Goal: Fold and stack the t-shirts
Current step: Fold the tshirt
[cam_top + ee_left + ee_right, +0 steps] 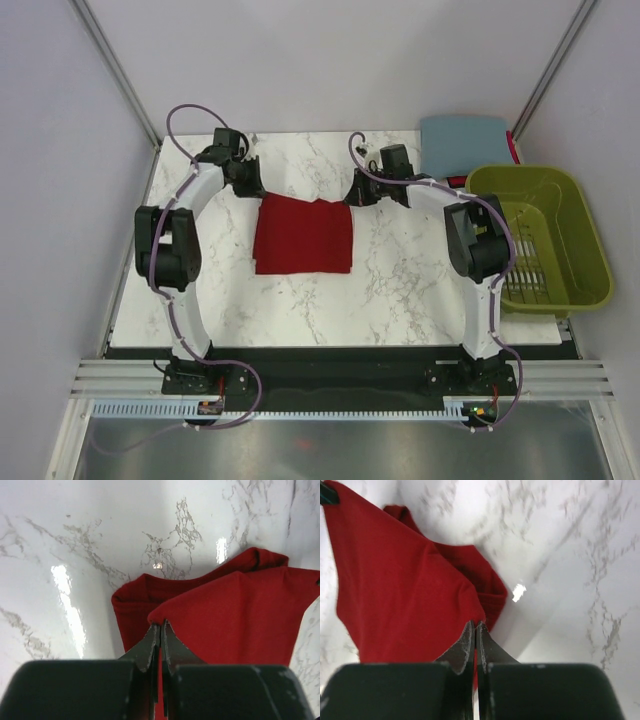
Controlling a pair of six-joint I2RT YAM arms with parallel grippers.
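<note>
- Dark red t-shirt (303, 235) lies near the middle of the marble table (400, 280), between the two arms, roughly rectangular from above.
- Its near edge rests flat on the table. Its far edge is held at both corners.
- Left gripper (256, 186) is at the far left corner of the dark red t-shirt. In the left wrist view the fingertips (150, 642) are pressed together with a fold of red cloth pinched between them.
- Right gripper (352, 190) is at the far right corner. In the right wrist view the jaws are clenched on the cloth edge in the same way.
- Both wrist views show a second red layer under the held one, lying on the marble.
- Slate blue-grey t-shirt (462, 142) lies folded flat at the far right corner of the table, well apart from the red one and just beyond the basket.
- Olive-green slatted basket (592, 240) sits at the right edge of the table, beside the right arm.
</note>
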